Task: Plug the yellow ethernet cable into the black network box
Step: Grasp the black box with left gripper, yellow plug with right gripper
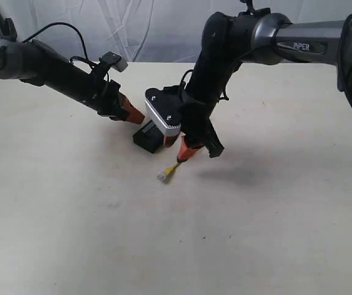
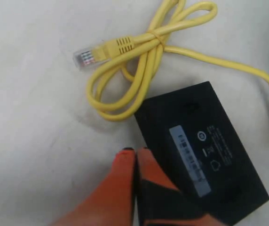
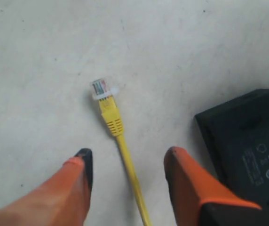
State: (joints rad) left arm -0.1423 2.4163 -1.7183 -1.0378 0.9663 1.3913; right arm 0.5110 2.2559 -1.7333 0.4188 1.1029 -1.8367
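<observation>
Connection not made. The yellow ethernet cable [image 3: 107, 113] lies unplugged on the counter [image 1: 71, 233] at exterior-frame centre, apart from the black network box [image 2: 200, 150]. The right end effector [image 3: 128, 153] straddles it, part open, empty. The left end effector [image 2: 135, 151] is closed at the box's edge.

The thin yellow cable [image 2: 149, 59] looks smooth and glossy, its plug [image 2: 85, 58] clear plastic; the flat black plastic box [image 2: 219, 122] and table [image 1: 71, 233] are matt.
</observation>
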